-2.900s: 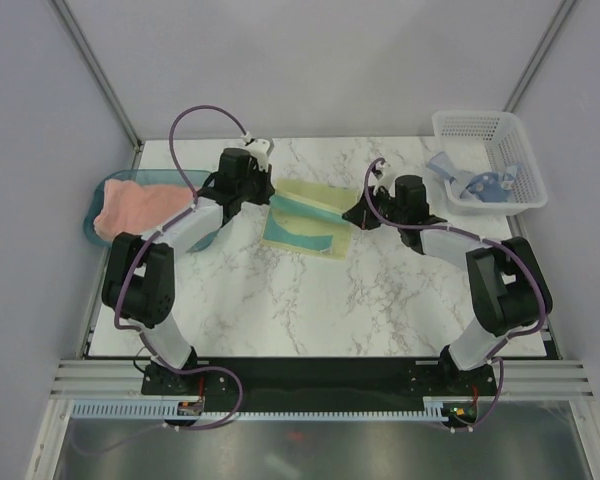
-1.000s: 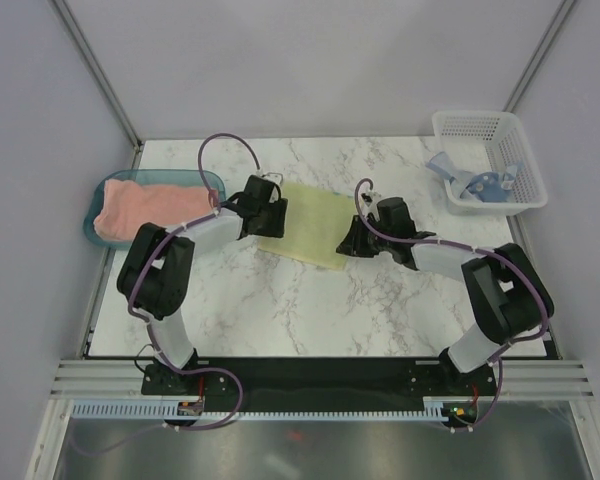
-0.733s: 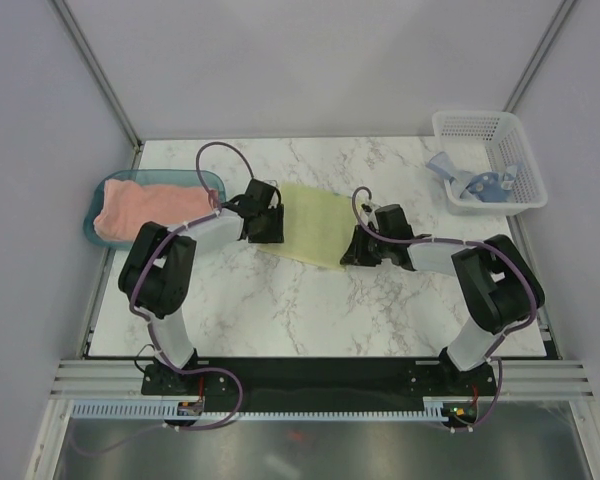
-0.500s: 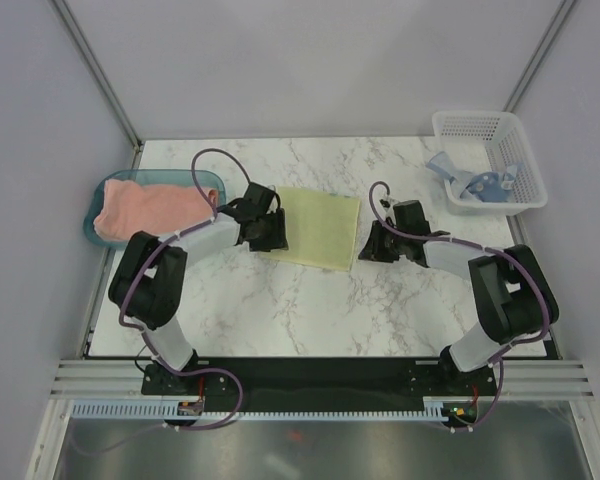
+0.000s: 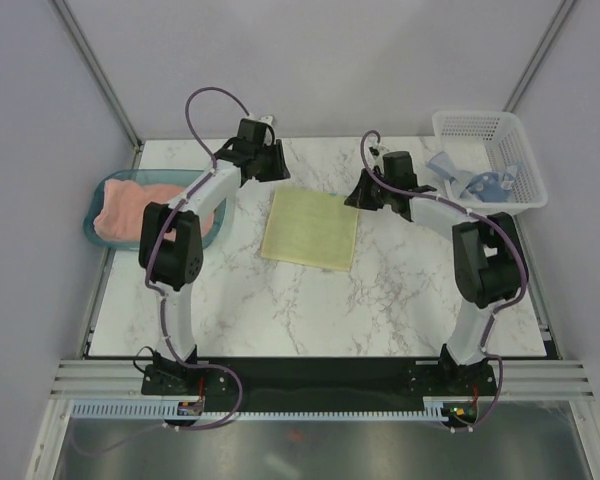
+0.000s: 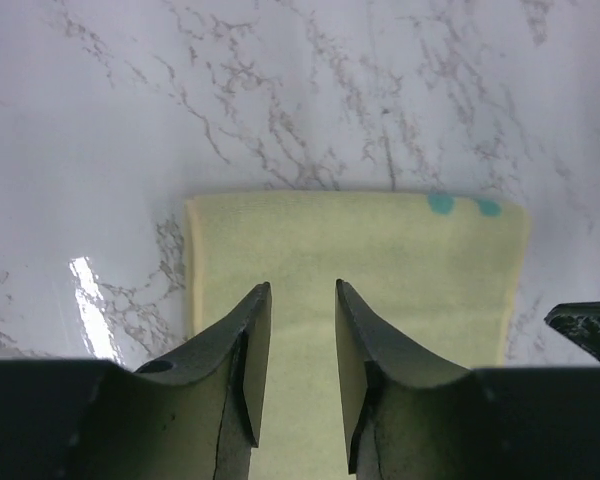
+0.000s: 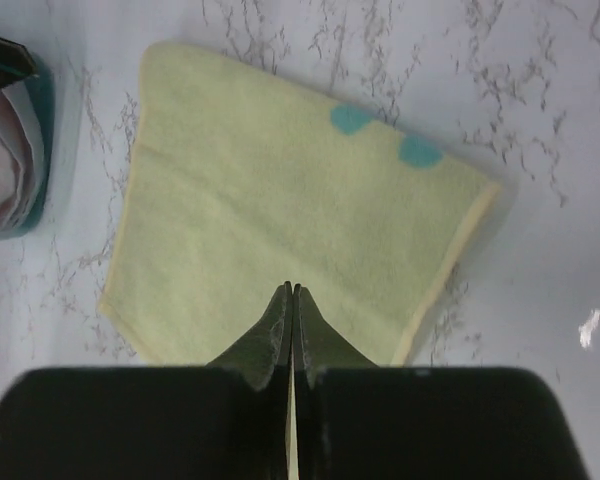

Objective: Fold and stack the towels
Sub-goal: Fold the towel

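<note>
The pale yellow towel [image 5: 311, 228] lies folded and flat at the table's middle. It also shows in the left wrist view [image 6: 380, 260], with teal patches at its far edge, and in the right wrist view [image 7: 280, 190]. My left gripper [image 5: 277, 168] hovers behind its back left corner, jaws open and empty [image 6: 302, 290]. My right gripper [image 5: 357, 197] hovers over its back right corner, shut and empty [image 7: 292, 288]. The salmon-pink towel [image 5: 130, 207] lies in the teal tray [image 5: 92, 225]. The light blue towel [image 5: 470, 180] lies crumpled in the white mesh basket [image 5: 515, 150].
The teal tray stands at the table's left edge and shows in the right wrist view [image 7: 42, 150]. The white basket stands at the back right corner. Grey walls enclose the table at the back and sides.
Both grippers folded the yellow towel over, let it go and drew back toward the table's far side. The towel now lies flat with no gripper on it.
</note>
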Motion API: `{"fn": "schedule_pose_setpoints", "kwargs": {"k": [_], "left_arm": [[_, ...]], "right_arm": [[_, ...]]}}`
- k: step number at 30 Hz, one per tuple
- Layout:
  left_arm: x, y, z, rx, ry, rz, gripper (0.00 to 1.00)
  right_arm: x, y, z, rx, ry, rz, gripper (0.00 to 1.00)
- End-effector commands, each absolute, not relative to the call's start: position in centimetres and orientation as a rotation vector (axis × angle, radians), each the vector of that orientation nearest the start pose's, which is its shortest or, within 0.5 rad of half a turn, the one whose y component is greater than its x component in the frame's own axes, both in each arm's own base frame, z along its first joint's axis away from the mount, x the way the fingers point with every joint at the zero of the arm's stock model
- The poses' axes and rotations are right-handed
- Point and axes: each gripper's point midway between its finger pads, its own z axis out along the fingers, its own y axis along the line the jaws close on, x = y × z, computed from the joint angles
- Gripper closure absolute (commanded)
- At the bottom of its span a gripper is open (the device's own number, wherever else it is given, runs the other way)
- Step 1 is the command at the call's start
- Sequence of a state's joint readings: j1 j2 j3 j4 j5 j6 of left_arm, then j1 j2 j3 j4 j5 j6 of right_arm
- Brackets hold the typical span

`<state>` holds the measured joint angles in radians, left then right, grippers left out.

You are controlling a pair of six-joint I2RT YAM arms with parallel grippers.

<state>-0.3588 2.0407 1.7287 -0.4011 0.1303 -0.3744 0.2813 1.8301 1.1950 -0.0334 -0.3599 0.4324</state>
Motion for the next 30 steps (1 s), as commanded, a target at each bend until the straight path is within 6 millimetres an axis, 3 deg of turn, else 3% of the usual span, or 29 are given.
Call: {"fn": "schedule_pose_setpoints", "kwargs": {"k": [1, 2, 3, 4, 5, 9, 12, 16, 26, 30], "left_arm": [[51.9, -22.5, 11.2, 0.147, 2.382, -0.510, 0.62], [52.4, -22.2, 9.6, 0.141, 2.406, -0.502, 0.62], [53.0, -22.2, 9.7, 0.147, 2.396, -0.501, 0.63], [53.3, -22.3, 9.3, 0.155, 2.398, -0.506, 0.63], [53.5, -22.2, 7.9, 0.158, 2.419, -0.507, 0.64], [54.7, -22.2, 6.7, 0.193, 2.415, -0.491, 0.64], [55.5, -21.7, 5.7, 0.178, 2.422, -0.472, 0.64], [56.2, -21.3, 4.7, 0.137, 2.438, -0.468, 0.62], [56.5, -21.4, 5.4, 0.134, 2.422, -0.485, 0.59], [56.4, -21.2, 4.7, 0.124, 2.440, -0.479, 0.58]], "right_arm": [[47.1, 21.8, 8.0, -0.044, 2.307, 0.780, 1.00], [48.4, 21.9, 8.5, -0.054, 2.285, 0.770, 1.00], [49.0, 21.5, 6.7, -0.038, 2.311, 0.734, 1.00], [49.9, 21.3, 6.6, -0.040, 2.301, 0.717, 1.00], [50.3, 21.0, 6.1, -0.037, 2.305, 0.709, 1.00], [51.0, 19.7, 3.2, -0.015, 2.346, 0.691, 1.00], [51.3, 19.3, 2.6, -0.028, 2.337, 0.703, 1.00], [51.4, 19.3, 3.2, -0.055, 2.317, 0.716, 0.95], [52.6, 19.0, 8.4, -0.026, 2.182, 0.715, 1.00], [53.5, 17.9, 8.0, 0.018, 2.182, 0.634, 1.00]]}}
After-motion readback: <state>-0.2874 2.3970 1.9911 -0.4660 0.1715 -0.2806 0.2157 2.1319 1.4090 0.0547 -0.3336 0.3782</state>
